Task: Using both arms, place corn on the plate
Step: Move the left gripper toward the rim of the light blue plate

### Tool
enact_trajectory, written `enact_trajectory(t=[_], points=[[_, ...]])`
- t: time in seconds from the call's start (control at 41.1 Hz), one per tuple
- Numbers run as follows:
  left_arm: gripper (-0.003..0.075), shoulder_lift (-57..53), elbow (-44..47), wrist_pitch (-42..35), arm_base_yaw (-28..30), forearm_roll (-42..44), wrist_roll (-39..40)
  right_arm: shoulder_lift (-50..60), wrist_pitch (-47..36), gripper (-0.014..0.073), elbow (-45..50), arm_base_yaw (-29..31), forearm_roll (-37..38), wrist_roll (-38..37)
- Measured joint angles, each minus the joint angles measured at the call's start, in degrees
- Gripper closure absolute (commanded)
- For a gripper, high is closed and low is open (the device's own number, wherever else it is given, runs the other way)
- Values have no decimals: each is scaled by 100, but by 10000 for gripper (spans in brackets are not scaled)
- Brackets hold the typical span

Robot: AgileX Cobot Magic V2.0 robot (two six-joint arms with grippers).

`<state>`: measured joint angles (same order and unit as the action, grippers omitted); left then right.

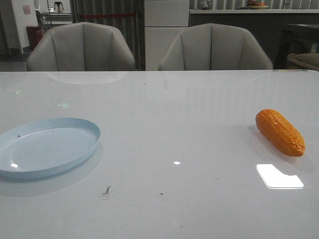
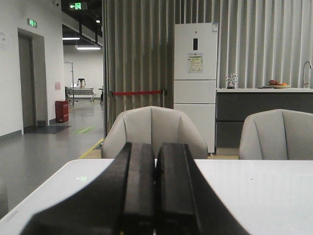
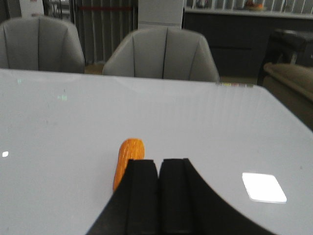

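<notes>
Right now nothing gripped: left gripper and right gripper both closed, jaws together, empty. Corn lies on table at 3 o'clock, well apart from plate at 9 o'clock. Right gripper sits nearest corn; spread jaws first, straddle cob across middle, avoid glossy tapered tip.

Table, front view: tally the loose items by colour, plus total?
Orange: 1, the corn
Pale blue: 1, the plate
Total: 2
Both sit on the white table, plate on the left, corn on the right, well apart.
</notes>
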<state>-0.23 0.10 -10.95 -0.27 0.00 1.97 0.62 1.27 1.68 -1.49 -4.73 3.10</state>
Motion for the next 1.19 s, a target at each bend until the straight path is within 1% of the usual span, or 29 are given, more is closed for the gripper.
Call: enact_trajectory(t=[0.049,0.122,0.268,0.365,0.487,0.608,0.754,0.9,0.973,1.022,1.07,1.143,1.192], points=[[631,0,-66,0,0,0,0,0,-220,567,0,-9,-61,0],[631,0,-281,63,0,0,0,0,-261,567,-211,-9,-141,0],[631,57,-926,94,0,0,0,-23,-12,567,-1200,-9,-162,0],[631,387,-1518,94,0,0,0,-407,106,567,-1980,-9,-162,0],[631,1188,-2270,59,0,0,0,-1341,185,567,-2873,-9,-162,0],[631,2208,-2945,21,0,308,0,-2371,194,567,-3514,-9,-162,0],[631,3385,-3147,-3,0,446,0,-3489,303,567,-3646,-9,-162,0],[630,4351,-3147,259,0,203,0,-4502,770,567,-3646,-9,-162,0],[624,4739,-3147,509,0,149,0,-4937,957,567,-3646,-9,-162,0],[606,4951,-3147,682,0,125,0,-5180,1010,566,-3646,-9,-162,0],[560,5192,-3147,863,0,116,0,-5423,1038,564,-3646,-9,-162,0],[460,5442,-3147,1095,0,102,0,-5702,1063,563,-3646,-9,-162,0],[382,5566,-3147,1095,0,102,0,-5802,1063,556,-3646,-9,-162,0]])
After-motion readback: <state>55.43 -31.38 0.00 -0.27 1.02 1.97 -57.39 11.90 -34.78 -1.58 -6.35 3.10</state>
